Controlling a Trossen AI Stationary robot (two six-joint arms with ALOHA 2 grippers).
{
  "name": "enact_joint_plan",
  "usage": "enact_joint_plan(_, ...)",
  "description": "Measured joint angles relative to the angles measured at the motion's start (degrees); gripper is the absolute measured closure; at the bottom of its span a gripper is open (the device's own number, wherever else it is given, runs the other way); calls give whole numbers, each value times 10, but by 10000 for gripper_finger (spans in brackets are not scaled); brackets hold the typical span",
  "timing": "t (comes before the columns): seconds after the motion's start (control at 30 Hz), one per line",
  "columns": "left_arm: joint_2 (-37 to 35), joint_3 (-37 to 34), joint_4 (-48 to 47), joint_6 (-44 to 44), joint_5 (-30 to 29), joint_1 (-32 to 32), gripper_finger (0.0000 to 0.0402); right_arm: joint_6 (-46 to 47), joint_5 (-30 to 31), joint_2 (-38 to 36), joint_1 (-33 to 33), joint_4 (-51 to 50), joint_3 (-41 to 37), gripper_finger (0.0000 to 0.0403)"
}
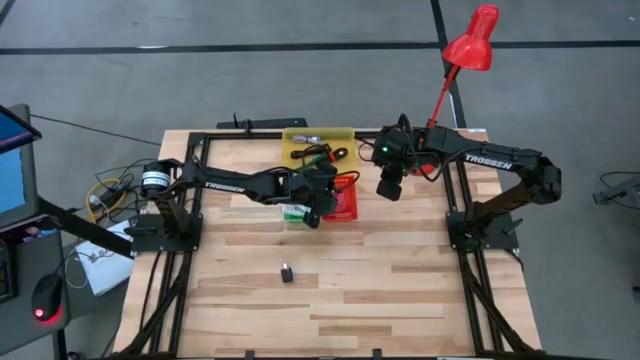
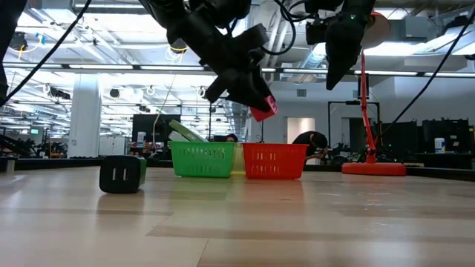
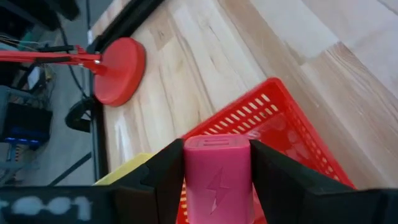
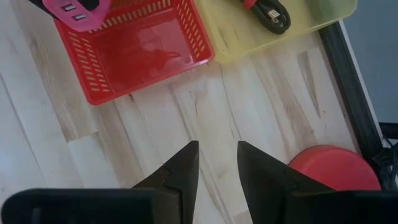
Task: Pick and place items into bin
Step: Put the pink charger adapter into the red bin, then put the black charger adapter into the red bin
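Left tool (image 3: 217, 186) grips pink charger (image 3: 217, 177), bolt icon | right tool (image 4: 217, 163) open | arms: TROSSEN

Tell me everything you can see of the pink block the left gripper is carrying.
The pink block is a small, smooth, plastic-looking charger-like piece with rounded edges, a lightning-bolt mark embossed on one face and two dark slots on an end face. It is clamped between the fingers of the left gripper, which touch its two sides. It hangs tilted in the air above the near edge of the red basket, touching neither basket nor table.
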Motion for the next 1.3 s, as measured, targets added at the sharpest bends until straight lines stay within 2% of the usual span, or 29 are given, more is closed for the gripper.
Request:
enact_joint_plan(0.2, 0, 0, 8, 6, -15, 0, 221, 0, 0, 0, 0, 0, 0, 298)
enact_joint_plan(0.43, 0, 0, 9, 6, -29, -2, 216, 1, -1, 0, 0, 7, 0, 298)
enact_joint_plan(0.5, 0, 0, -2, 6, -64, -9, 216, 1, -2, 0, 0, 9, 0, 298)
enact_joint_plan(0.63, -7, 0, -49, 0, -180, -36, 220, 2, -2, 0, 0, 9, 0, 298)
enact_joint_plan(0.73, -7, 0, -136, -44, -227, -61, 222, 15, -2, 0, 0, 9, 0, 298)
enact_joint_plan(0.8, -7, 0, -200, -87, -216, -81, 223, 16, -3, 0, 0, 9, 0, 298)
enact_joint_plan(0.93, -8, 0, -322, -189, -152, -121, 223, 16, -4, 0, 0, 9, 0, 298)
enact_joint_plan(1.03, -8, 0, -376, -260, -106, -153, 223, 16, -4, 0, 0, 9, 0, 298)
enact_joint_plan(1.1, -8, 0, -391, -293, -96, -175, 223, 16, -4, 0, 0, 9, 0, 298)
enact_joint_plan(1.2, -8, 0, -406, -305, -92, -207, 223, 16, -4, 0, 0, 9, 0, 298)
enact_joint_plan(1.3, -8, 0, -423, -281, -77, -237, 223, 16, -5, 0, 0, 9, 0, 298)
